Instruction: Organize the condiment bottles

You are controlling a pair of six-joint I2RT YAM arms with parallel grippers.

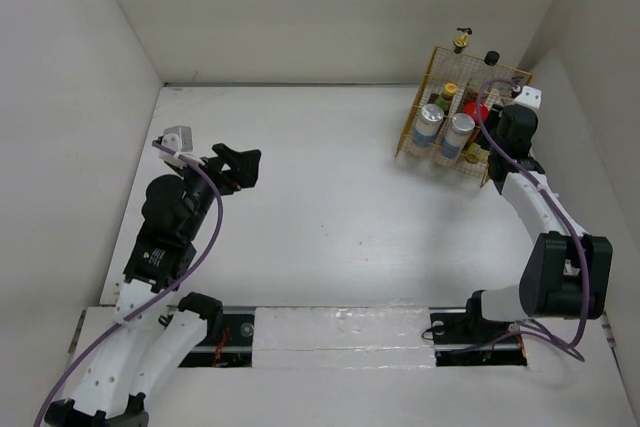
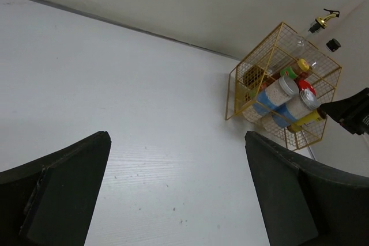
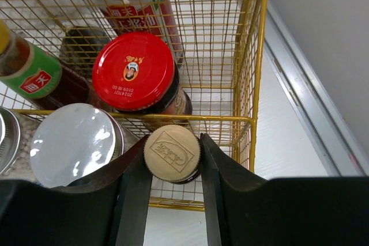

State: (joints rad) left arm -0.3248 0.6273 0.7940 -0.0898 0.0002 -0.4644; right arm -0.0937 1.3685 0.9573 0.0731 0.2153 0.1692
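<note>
The condiment bottles stand in a yellow wire basket (image 1: 421, 125) at the far right. My right gripper (image 3: 172, 168) reaches into its near right corner, shut on the small brown-capped yellow bottle (image 3: 172, 152) at the cap. Next to it are the red-lidded dark jar (image 3: 134, 72), a silver-lidded shaker (image 3: 72, 142), the second shaker (image 1: 430, 124), the yellow-capped sauce bottle (image 3: 31, 73), the gold-spout clear bottle (image 1: 461, 42) and the black-capped bottle (image 1: 492, 57). My left gripper (image 1: 245, 165) is open and empty above the bare table at the left (image 2: 176, 200).
White walls close in the table at the back, left and right. The basket's rim (image 3: 253, 56) stands close to the right wall, with a narrow strip of table between them. The basket also shows in the left wrist view (image 2: 236, 76).
</note>
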